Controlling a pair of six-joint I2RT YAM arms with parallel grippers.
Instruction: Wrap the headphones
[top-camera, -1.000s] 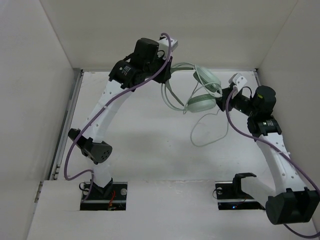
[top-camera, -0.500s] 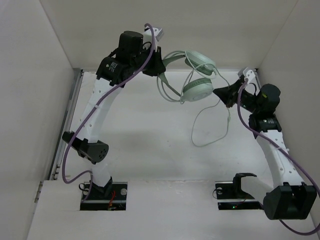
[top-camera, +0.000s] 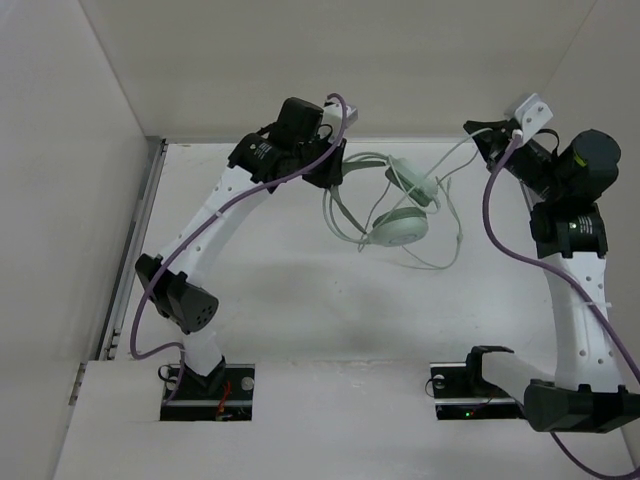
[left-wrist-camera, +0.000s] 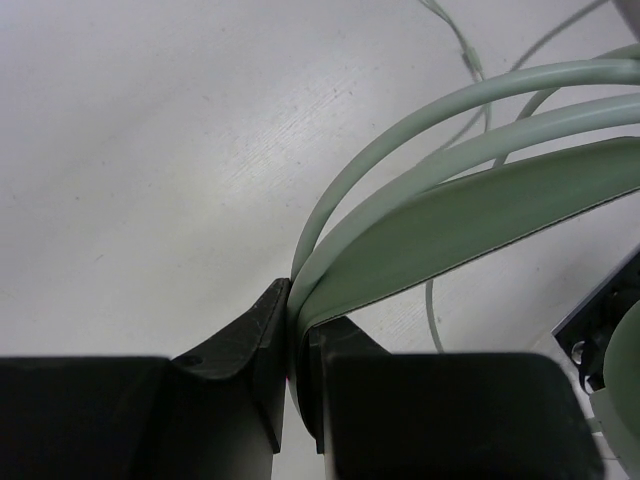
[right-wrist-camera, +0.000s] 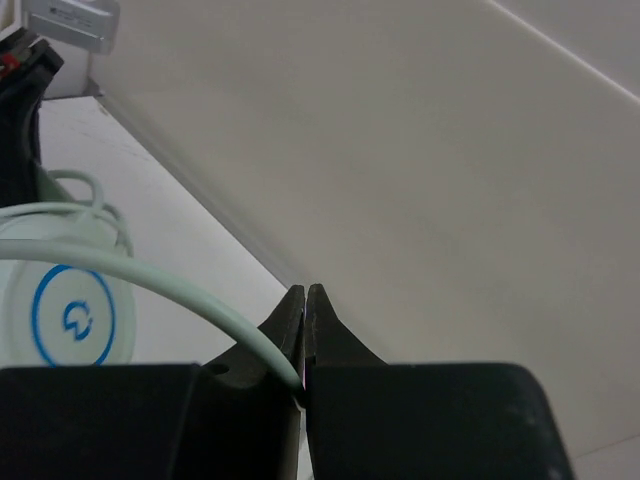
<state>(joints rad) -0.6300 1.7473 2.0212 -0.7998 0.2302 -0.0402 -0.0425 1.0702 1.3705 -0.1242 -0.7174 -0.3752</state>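
The pale mint-green headphones (top-camera: 400, 228) hang in the air above the middle back of the table. My left gripper (top-camera: 335, 168) is shut on their thin headband (left-wrist-camera: 470, 220), which runs up and right from between the fingertips (left-wrist-camera: 292, 300). My right gripper (top-camera: 482, 138) is held high at the back right and is shut on the thin whitish cable (right-wrist-camera: 150, 275). The cable runs from the right gripper to the cups and hangs in loops (top-camera: 452, 235) beside them. One cup with a blue ring mark (right-wrist-camera: 70, 315) shows in the right wrist view.
White walls close in the table at the back (top-camera: 400, 70), left and right. The right gripper is close to the back wall (right-wrist-camera: 450, 150). Purple arm cables (top-camera: 300, 165) run along both arms. The arm bases stand at the near edge.
My right gripper has risen toward the back right corner, pulling the cable taut. My left gripper has moved lower with the headband, and the cups hang lower.
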